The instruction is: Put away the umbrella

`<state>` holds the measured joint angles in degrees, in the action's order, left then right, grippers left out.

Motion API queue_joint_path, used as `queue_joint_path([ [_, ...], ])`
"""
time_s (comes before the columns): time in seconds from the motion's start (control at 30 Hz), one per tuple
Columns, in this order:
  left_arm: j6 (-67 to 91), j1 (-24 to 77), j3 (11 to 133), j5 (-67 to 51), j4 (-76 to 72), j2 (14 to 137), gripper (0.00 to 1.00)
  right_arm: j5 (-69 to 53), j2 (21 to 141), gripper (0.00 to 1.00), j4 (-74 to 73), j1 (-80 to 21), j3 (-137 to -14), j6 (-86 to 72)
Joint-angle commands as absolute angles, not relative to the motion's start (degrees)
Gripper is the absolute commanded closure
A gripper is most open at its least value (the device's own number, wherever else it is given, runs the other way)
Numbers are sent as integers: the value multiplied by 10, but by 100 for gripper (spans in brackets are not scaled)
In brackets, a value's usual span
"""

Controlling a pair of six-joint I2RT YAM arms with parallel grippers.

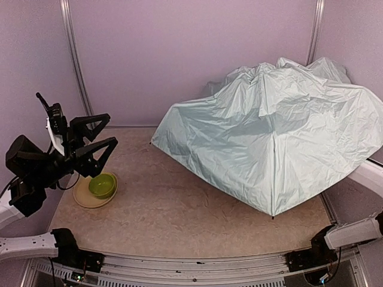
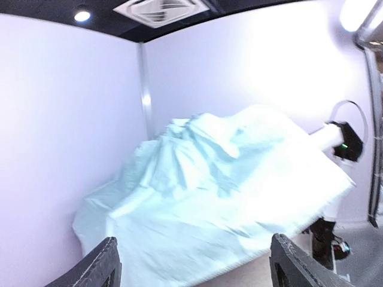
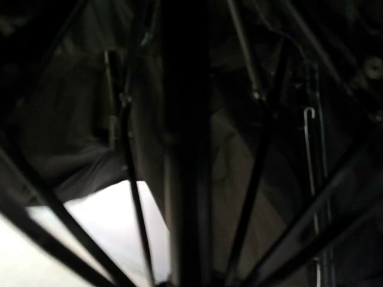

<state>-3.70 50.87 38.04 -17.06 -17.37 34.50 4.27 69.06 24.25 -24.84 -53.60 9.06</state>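
Open mint umbrella (image 1: pixel 269 137) hangs over the counter's (image 1: pixel 179 209) right half, crowding back and side walls; open counter lies left. The left fingers (image 1: pixel 103 145), spread wide and empty, hang well apart above a bowl (image 1: pixel 102 185); the right fingers, under the canopy, grip the umbrella's shaft.

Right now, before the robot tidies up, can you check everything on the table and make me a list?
surface: tan table, no spills seen
job's things: umbrella open, its mint canopy held up above the table's right side; the right wrist view shows its dark ribs from inside
clutter: green bowl sitting on a plate, far left, apart from the umbrella
grippers: left gripper open, empty, raised above the bowl; right gripper under the canopy, closed on the umbrella's shaft
cables: thin black cable by the left arm
surroundings: pale purple walls
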Motion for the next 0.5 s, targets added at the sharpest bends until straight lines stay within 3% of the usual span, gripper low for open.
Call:
queue_joint_path([
  [0.0, 93, 409, 449, -84, -126, 378, 17, -128, 650, 100, 287, -249, -513, 175],
  [0.2, 148, 371, 530, -158, -127, 529, 15, -207, 658, 100, 347, -313, -478, 131],
  [0.3, 111, 421, 576, -187, -145, 608, 11, -206, 688, 100, 378, -382, -474, 144],
  [0.37, 40, 482, 600, -170, -150, 643, 2, -208, 717, 100, 398, -420, -477, 138],
  [0.47, 13, 509, 618, -158, -159, 684, 1, -228, 767, 100, 446, -467, -484, 108],
])
